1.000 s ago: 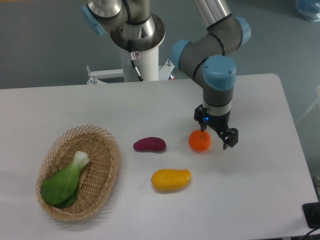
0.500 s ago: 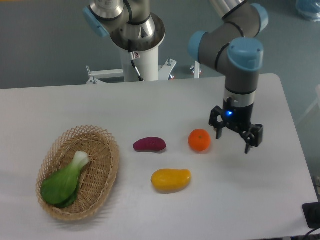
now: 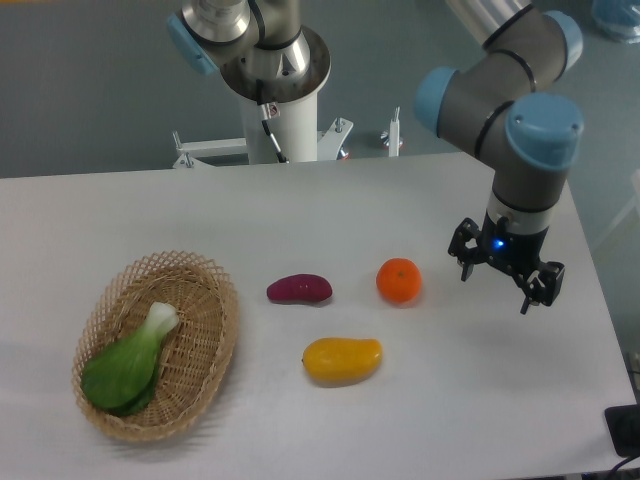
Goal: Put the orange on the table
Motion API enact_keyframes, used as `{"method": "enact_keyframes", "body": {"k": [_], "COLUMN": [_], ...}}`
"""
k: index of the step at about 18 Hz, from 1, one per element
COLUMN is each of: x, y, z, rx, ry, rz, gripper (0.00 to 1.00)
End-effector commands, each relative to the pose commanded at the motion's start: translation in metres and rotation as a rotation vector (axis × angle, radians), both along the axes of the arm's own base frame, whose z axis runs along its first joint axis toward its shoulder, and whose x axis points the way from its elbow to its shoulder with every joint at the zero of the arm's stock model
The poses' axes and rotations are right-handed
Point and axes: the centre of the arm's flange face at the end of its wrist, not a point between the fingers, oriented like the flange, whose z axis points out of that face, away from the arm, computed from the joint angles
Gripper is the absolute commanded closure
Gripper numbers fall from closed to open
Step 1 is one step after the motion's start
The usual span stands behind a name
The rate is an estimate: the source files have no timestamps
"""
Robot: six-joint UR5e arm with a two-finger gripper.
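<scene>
The orange sits on the white bench, right of the purple vegetable and above the yellow fruit, so the placing looks done; only clearing the arm seems left. The gripper hangs off to the orange's right, jaws spread and holding nothing. Being round, the orange has no long axis; its stem direction is unclear.
</scene>
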Motion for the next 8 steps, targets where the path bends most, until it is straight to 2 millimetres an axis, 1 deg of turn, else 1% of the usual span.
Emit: {"method": "enact_keyframes", "body": {"k": [4,5,8], "x": [0.0007,-0.0004,0.0011], "y": [-0.0034,-0.0073,-0.0092], "z": [-0.0035,-0.0041,-0.0089], "rx": [-0.017,-0.016,-0.016], "ry": [-0.005,-0.005,-0.005], "rz": [-0.046,-0.04,-0.039], "gripper": [0.0,0.0,0.0]}}
